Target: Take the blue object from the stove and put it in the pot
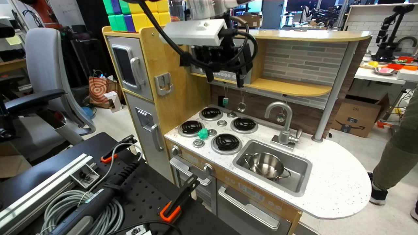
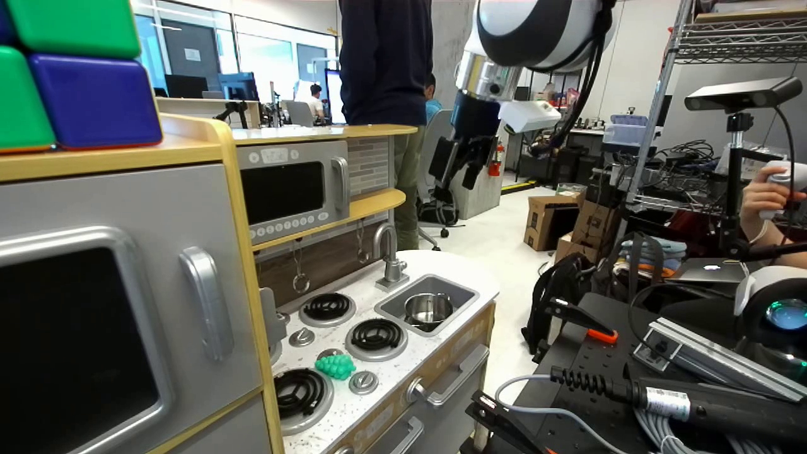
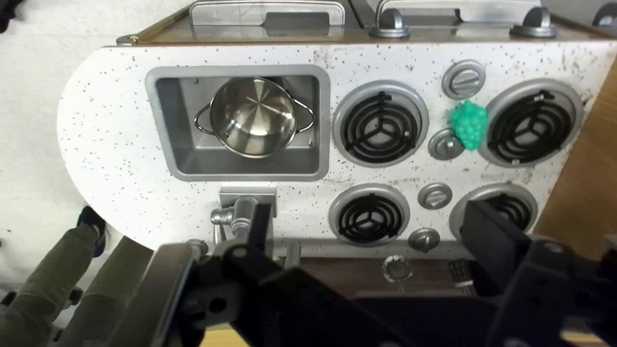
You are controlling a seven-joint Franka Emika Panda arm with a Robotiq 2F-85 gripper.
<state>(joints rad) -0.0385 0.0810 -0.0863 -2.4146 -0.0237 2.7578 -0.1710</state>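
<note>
- While the lettering on the gripper (image 1: 225,81) is too small to read in an exterior view, a cardboard box (image 1: 354,112) there shows a curved-arrow logo and a bag (image 1: 99,89) has red bullseye rings. The bumpy blue-green object (image 1: 202,133) lies on the white speckled stove (image 1: 223,130); the pot (image 1: 266,165) sits in the sink (image 1: 298,171). A gray chair (image 1: 52,62) stands on the pale floor (image 1: 106,125).
- Print on the white label (image 2: 667,403) of a black tool (image 2: 737,407) is illegible in an exterior view. A laptop (image 2: 693,270) bears a pale logo; beyond are a person (image 2: 386,69) in a dark top, a red fire extinguisher (image 2: 496,160) and wire shelving (image 2: 744,47). The gripper hangs well above the countertop (image 2: 463,268).
- Seen from the wrist view, the fingers (image 3: 496,236) stand wide apart. The blue-green object lies between two burners (image 3: 530,127), beside a knob (image 3: 443,145); whether it touches them, I cannot tell. Smudges and dark specks mark the countertop.
</note>
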